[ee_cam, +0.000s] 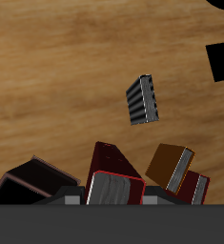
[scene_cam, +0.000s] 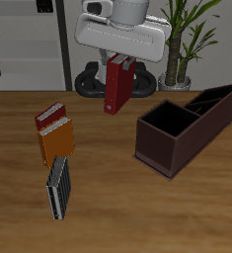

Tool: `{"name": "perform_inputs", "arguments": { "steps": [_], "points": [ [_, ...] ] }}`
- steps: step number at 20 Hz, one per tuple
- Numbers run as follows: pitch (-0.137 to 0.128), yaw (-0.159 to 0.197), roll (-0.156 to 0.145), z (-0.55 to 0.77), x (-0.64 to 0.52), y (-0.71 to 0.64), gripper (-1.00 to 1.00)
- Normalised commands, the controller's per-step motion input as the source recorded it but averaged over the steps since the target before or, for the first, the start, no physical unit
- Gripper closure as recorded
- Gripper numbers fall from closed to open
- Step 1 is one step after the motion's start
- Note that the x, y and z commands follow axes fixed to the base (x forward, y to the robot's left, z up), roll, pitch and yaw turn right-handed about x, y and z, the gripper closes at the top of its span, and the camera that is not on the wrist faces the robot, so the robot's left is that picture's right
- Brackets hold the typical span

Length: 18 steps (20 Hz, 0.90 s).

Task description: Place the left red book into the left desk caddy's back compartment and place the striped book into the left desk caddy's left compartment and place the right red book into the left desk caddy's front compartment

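Note:
My gripper (scene_cam: pixel 119 62) hangs above the table, shut on the top edge of the right red book (scene_cam: pixel 117 87), a dark crimson book that hangs upright in the air. In the wrist view this book (ee_cam: pixel 112 172) sits right between my fingers (ee_cam: pixel 96 190). The left desk caddy (scene_cam: pixel 165 146), a dark maroon open box, stands beside and lower than the held book; one corner of the caddy (ee_cam: pixel 30 177) shows in the wrist view. The small left red book (scene_cam: pixel 49 116) (ee_cam: pixel 196 189) lies on the table. The striped book (scene_cam: pixel 57 187) (ee_cam: pixel 142 99) lies nearer the front edge.
An orange-brown book (scene_cam: pixel 56 140) (ee_cam: pixel 169 166) lies between the small red book and the striped one, touching the red one. A potted plant (scene_cam: pixel 190 35) and a dark stand (scene_cam: pixel 92 79) are at the back, behind the table.

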Motion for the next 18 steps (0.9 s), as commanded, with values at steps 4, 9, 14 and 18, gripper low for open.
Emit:
{"name": "perform_inputs", "arguments": {
  "steps": [4, 9, 14, 18],
  "points": [
    [-0.048, 0.005, -0.002, 0.15, -0.50, 0.05, 1.00],
    [-0.050, -0.020, -0.019, 0.17, -0.65, 0.07, 1.00],
    [-0.005, -0.074, -0.006, 0.06, -0.54, 0.23, 1.00],
    [-0.009, -0.069, -0.031, -0.03, -0.47, 0.33, 1.00]
  ]
}}
